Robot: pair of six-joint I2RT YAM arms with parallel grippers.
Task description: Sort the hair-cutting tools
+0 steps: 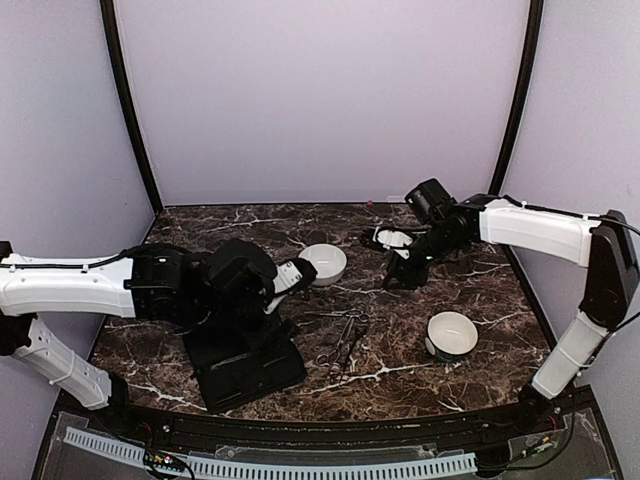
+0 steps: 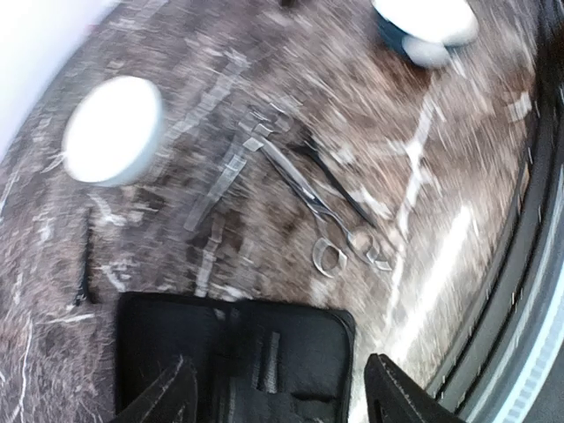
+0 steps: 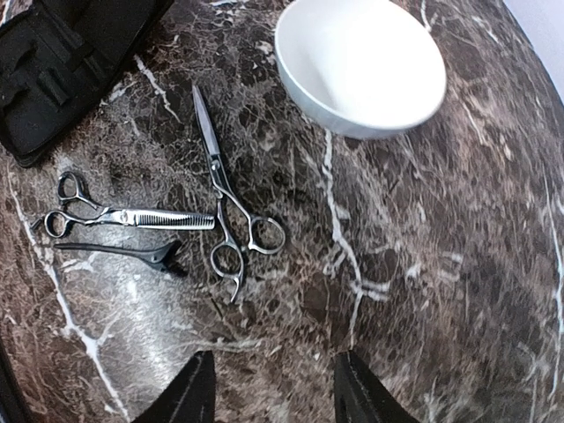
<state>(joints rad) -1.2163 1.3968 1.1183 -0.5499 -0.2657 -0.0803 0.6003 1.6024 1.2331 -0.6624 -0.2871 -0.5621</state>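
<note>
Two silver scissors (image 1: 345, 340) lie mid-table with a slim black clip. In the right wrist view, plain scissors (image 3: 225, 203) lie beside toothed thinning shears (image 3: 123, 218) and the black clip (image 3: 123, 254). The blurred left wrist view shows the scissors (image 2: 308, 198), the clip (image 2: 339, 185) and a thin black stick (image 2: 85, 264). My left gripper (image 1: 292, 278) is open and empty above the edge of the black case (image 2: 233, 361), its jaws wide apart (image 2: 278, 397). My right gripper (image 1: 403, 273) is open and empty over bare table (image 3: 273, 388), short of the scissors.
The open black case (image 1: 245, 360) lies at front left. One white bowl (image 1: 323, 263) stands mid-table, another (image 1: 452, 333) at front right. The table's front rail runs along the near edge.
</note>
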